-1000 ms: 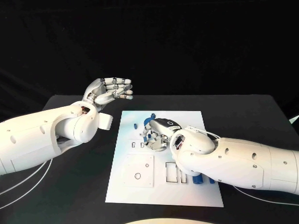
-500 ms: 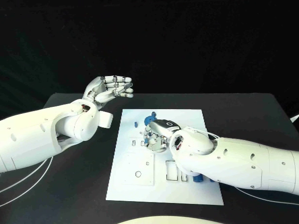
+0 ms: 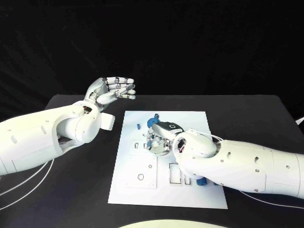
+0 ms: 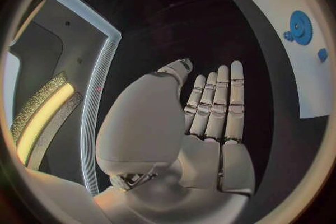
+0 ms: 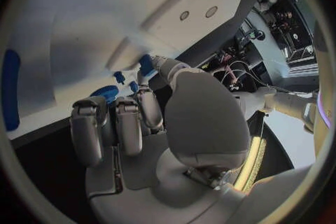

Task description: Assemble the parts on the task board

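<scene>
I am holding my right hand [image 3: 159,137] low over the middle of the task board [image 3: 193,194], its fingers [image 5: 129,123] curling down toward the white surface. A small blue part [image 5: 145,64] is sitting at the fingertips, though I cannot tell whether I am pinching it or merely touching it. Just beyond my fingers, toward the far edge of the board, a blue gear [image 3: 154,118] is lying flat. Near my right forearm, a blue piece [image 3: 202,181] is peeking out by the rectangular slots. My left hand [image 3: 113,91] is hovering raised beyond the far left corner of the board, well apart from it, holding nothing, fingers extended.
</scene>
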Available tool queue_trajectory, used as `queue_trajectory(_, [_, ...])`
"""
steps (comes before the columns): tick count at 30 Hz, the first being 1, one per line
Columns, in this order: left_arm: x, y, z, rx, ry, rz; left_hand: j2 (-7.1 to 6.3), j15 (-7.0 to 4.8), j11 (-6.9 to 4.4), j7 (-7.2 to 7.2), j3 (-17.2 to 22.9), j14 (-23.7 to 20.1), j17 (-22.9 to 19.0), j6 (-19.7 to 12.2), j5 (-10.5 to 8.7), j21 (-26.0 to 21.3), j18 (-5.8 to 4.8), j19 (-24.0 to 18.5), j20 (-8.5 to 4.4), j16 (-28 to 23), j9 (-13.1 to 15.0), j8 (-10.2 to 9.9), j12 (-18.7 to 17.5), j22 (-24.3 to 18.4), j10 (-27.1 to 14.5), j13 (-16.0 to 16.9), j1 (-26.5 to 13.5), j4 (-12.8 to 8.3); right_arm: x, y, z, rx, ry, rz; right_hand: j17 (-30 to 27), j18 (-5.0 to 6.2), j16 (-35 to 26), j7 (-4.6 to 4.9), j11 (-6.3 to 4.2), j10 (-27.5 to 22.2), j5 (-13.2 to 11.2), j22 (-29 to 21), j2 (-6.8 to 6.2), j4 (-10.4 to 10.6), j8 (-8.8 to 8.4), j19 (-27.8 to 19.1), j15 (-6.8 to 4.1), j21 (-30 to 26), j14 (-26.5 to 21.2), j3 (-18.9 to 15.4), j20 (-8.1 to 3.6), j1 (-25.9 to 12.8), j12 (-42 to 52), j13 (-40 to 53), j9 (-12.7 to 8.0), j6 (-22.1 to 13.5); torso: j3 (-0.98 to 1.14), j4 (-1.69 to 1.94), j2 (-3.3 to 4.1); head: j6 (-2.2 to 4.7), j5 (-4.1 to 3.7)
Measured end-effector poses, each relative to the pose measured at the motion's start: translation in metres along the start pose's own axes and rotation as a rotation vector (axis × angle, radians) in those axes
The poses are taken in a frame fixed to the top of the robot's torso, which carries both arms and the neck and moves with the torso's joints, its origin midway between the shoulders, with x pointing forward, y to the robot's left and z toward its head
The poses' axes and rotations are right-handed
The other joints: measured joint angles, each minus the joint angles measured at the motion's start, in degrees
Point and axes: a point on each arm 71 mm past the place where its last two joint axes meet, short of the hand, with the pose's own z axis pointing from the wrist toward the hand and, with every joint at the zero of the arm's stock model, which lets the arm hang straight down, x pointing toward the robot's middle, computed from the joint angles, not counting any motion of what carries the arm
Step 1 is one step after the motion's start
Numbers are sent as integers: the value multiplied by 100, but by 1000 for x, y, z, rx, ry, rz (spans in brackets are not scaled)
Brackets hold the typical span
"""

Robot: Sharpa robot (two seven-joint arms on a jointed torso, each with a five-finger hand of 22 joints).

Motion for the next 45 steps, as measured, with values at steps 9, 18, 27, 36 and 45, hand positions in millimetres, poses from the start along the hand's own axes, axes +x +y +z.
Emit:
queue_trajectory(9, [0, 0, 0, -2, 0, 0, 0, 0, 21, 0, 16, 0, 20, 0, 0, 39, -1, -21, -21, 0, 0, 0, 0, 21, -21, 0, 0, -16, 1, 0, 0, 1, 1, -2, -1, 0, -23, 93, 92, -92, -44, -1, -50, 3, -94, 14, 44, 0, 0, -35, 14, -95, -101, 2, -90, -214, -2, -1, -1, 8, 8])
queue_trajectory(18, [-1, 0, 0, -4, 1, 0, 0, 0, 21, 0, 16, 0, 19, 0, 0, 39, -1, -21, -21, 0, 0, 0, 0, 20, -21, 0, 0, -16, 1, -1, 0, 3, 2, -2, -1, 0, -48, 162, 175, -218, -57, -1, -130, -2, -221, 16, 106, -12, 20, -60, 59, -107, -226, -79, -172, -389, -3, -3, -3, 5, 13])
queue_trajectory(27, [-2, 1, 0, -6, -1, 1, 0, 0, 21, 0, 16, 0, 25, 0, 0, 39, -1, -42, 0, 0, 0, 0, 0, 26, -21, 0, 0, -16, 1, -1, 0, -1, 0, -2, -2, 0, -119, 253, 257, -564, -214, 3, -235, 42, -418, 0, 176, -203, 10, -345, 145, -212, -545, -378, -323, -682, -3, -3, -4, 19, 13])
queue_trajectory(36, [-3, 2, 0, -14, -3, 5, -9, 0, 21, -14, 16, 0, 30, -14, 0, 40, -1, -42, 0, 0, 0, 0, 0, 31, -21, 0, -10, -16, -2, -3, -8, -11, -27, 14, -2, 0, -177, 359, 368, -777, -699, 3, -21, 644, -632, 22, 288, -340, 20, -2387, 229, 376, -698, -613, -610, -929, 2, 1, -4, 41, 6])
queue_trajectory(45, [-6, 9, 2, -97, 29, 76, -16, -207, -136, -30, -466, 341, 1043, -138, 0, 739, -1, 285, -159, 1483, 173, 264, 799, 371, 277, 449, -941, 343, -40, -14, -29, -69, -110, 69, -2, 0, -177, 360, 367, -735, -497, 2, 230, 622, -632, 1, 288, -493, 20, -2332, 249, 645, -613, -528, -668, -930, 0, -4, -16, 54, 27])
